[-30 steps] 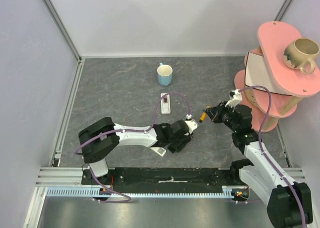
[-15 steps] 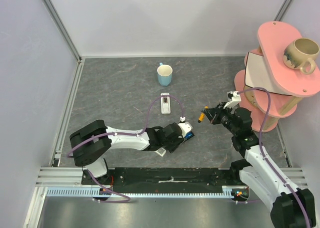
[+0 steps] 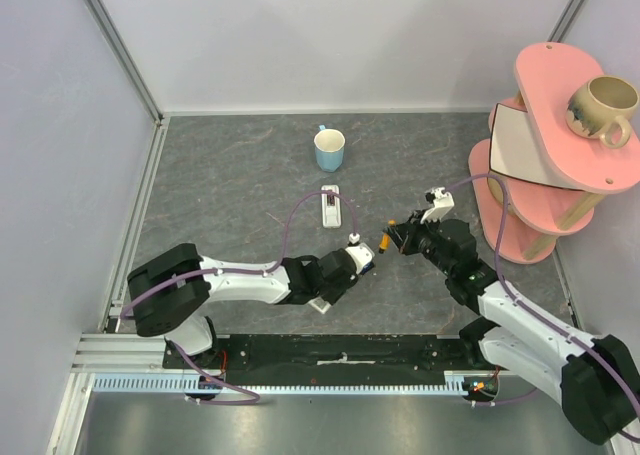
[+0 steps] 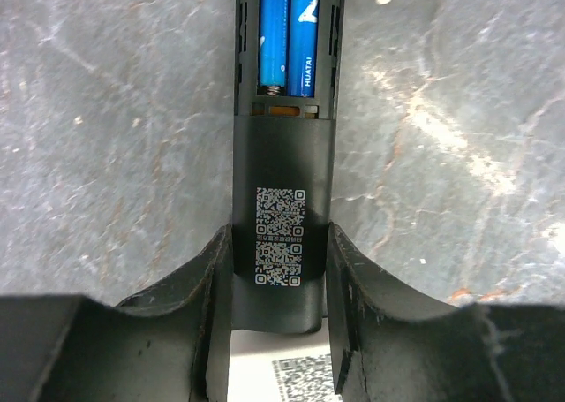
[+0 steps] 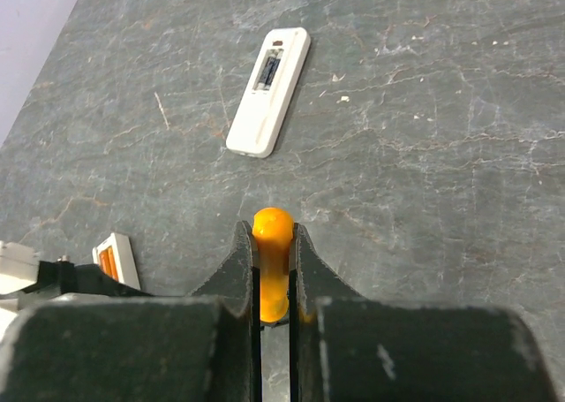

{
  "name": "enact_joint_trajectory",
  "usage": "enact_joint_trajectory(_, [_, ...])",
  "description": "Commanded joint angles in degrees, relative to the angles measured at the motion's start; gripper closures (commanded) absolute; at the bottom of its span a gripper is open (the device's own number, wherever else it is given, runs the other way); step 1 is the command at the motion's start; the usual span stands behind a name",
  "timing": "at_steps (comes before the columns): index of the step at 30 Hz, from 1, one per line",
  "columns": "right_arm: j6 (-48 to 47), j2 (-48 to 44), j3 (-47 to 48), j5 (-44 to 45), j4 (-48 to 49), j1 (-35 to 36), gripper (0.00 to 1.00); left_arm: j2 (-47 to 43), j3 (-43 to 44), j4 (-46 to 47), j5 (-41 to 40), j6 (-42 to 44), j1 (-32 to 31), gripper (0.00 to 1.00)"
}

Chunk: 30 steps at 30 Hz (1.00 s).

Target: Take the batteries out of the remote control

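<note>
Right wrist view: your right gripper (image 5: pixel 273 252) is clamped on a slim orange tool (much of it pokes out). Your left gripper (image 4: pixel 281 243) squeezes the black plastic remote control (image 4: pixel 282 155), two blue batteries (image 4: pixel 288 31) seated in its bay. Release high and the orange tool could roll away.

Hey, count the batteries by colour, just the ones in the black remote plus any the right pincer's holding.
Blue batteries: 2, side by side in the black remote
Orange batteries: 0, that's a tool clamped in the right pincer
Total: 2
</note>
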Motion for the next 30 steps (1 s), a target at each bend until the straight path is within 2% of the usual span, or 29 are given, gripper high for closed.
enact_joint_trajectory(1, [0.8,2.7,0.4,3.1,9.0,0.3,1.0,-2.5,1.4,-4.5,-7.8,0.2,0.6,0.85])
enact_joint_trajectory(3, [0.5,4.9,0.8,3.4,12.2,0.3,1.0,-2.5,2.4,-4.7,-8.4,1.3,1.2,0.85])
enact_joint_trajectory(10, [1.0,12.9,0.4,3.4,23.6,0.3,1.0,-0.7,2.7,0.6,-2.9,7.6,3.2,0.85])
enact_joint_trajectory(16, [2.2,17.2,-0.2,3.4,30.1,0.4,1.0,1.4,2.0,1.5,-0.6,8.0,3.4,0.84])
enact_joint_trajectory(19, [1.9,18.2,-0.2,4.7,31.5,0.4,1.0,1.6,2.1,1.2,0.6,7.8,3.6,0.56])
enact_joint_trajectory(20, [1.8,18.3,-0.2,4.7,31.5,0.4,1.0,1.5,2.1,0.9,0.9,7.7,3.7,0.43])
enact_joint_trajectory(21, [1.7,18.4,0.0,4.7,31.2,0.3,1.0,1.2,2.0,0.9,1.0,7.6,3.8,0.4])
enact_joint_trajectory(26, [1.0,17.7,-0.3,4.9,30.8,0.5,1.0,-0.4,0.9,0.1,2.6,6.5,4.4,0.37])
enact_joint_trajectory(30, [0.4,16.9,-0.9,5.2,29.6,0.6,1.0,-1.7,-0.8,1.3,9.3,5.5,5.9,0.39])
